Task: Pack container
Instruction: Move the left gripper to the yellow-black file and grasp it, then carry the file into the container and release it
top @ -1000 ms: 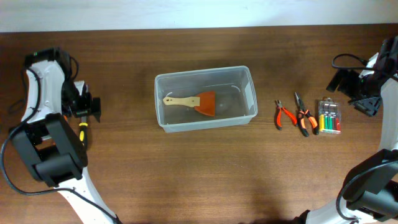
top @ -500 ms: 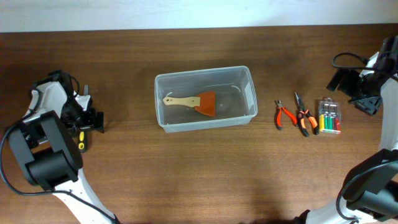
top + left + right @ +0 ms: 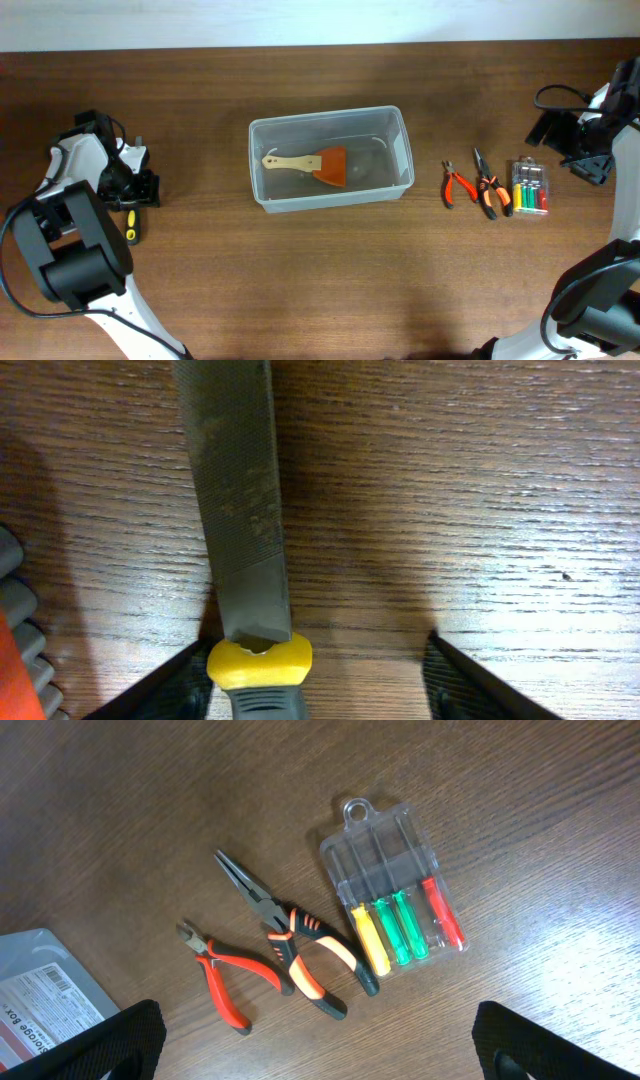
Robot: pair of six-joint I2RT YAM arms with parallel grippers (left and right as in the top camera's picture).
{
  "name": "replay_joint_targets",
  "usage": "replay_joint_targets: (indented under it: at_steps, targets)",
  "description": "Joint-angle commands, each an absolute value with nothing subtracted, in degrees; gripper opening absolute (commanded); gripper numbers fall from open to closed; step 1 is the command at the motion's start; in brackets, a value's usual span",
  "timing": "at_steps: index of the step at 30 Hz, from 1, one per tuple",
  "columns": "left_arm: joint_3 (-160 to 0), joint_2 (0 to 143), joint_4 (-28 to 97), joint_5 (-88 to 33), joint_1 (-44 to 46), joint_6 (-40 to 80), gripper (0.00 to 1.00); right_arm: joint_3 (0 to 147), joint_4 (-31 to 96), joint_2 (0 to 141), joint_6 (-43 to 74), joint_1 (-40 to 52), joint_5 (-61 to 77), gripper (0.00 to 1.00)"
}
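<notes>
The clear plastic container [image 3: 330, 158] sits mid-table and holds an orange scraper with a wooden handle [image 3: 318, 163]. My left gripper [image 3: 136, 188] is open, low over a metal file with a yellow and grey handle [image 3: 240, 510]; its fingers [image 3: 320, 680] straddle the handle end, which also shows in the overhead view [image 3: 130, 226]. My right gripper [image 3: 588, 160] is open and empty, raised at the far right. Its wrist view shows red cutters [image 3: 222, 982], orange-black long-nose pliers [image 3: 300, 945] and a small clear case of coloured bits [image 3: 395, 905] on the table.
The cutters [image 3: 456, 184], pliers [image 3: 487, 183] and bit case [image 3: 530, 188] lie in a row right of the container. A corner of a grey labelled box [image 3: 45, 1000] shows in the right wrist view. The table's far edge meets a white wall.
My left gripper has moved toward the near edge and come down over the file's handle. The right arm and the other things have not moved.
</notes>
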State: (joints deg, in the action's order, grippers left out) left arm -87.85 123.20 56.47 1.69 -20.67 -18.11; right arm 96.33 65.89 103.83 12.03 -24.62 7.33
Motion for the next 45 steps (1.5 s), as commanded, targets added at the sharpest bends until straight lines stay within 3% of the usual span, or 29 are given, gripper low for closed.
replay_joint_targets:
  at_steps: [1,7,13,18,26,34,40,45]
  targets:
    - [-84.38,125.47,55.99,1.23,-20.95,-18.74,0.63,97.65,65.98,104.64,12.51,-24.77,6.79,0.99]
    - [-84.03,125.58,54.87,1.23,-21.30,-18.74,0.48,97.65,65.98,104.64,12.51,-24.77,6.79,0.99]
    - [-84.03,125.58,54.81,1.26,-21.34,-18.74,0.46,97.65,65.98,104.64,12.51,-24.77,6.81,0.99]
    - [-84.03,125.58,54.68,1.32,-21.56,-18.76,0.35,97.65,65.98,104.64,12.51,-24.77,6.79,0.99]
    - [-84.03,125.58,53.98,1.43,-21.54,-19.03,0.35,97.65,65.98,104.64,12.51,-24.77,6.81,0.99]
    - [-84.03,125.58,53.30,1.41,-21.54,-22.59,0.02,97.65,65.95,104.64,12.51,-24.77,6.81,0.99]
    - [-84.75,125.56,54.39,1.19,-21.50,-22.85,0.02,97.65,65.95,104.64,12.53,-24.77,6.83,0.99]
    - [-93.54,125.43,64.34,1.17,-20.43,-22.83,0.02,97.65,66.02,104.64,12.53,-24.77,7.11,0.99]
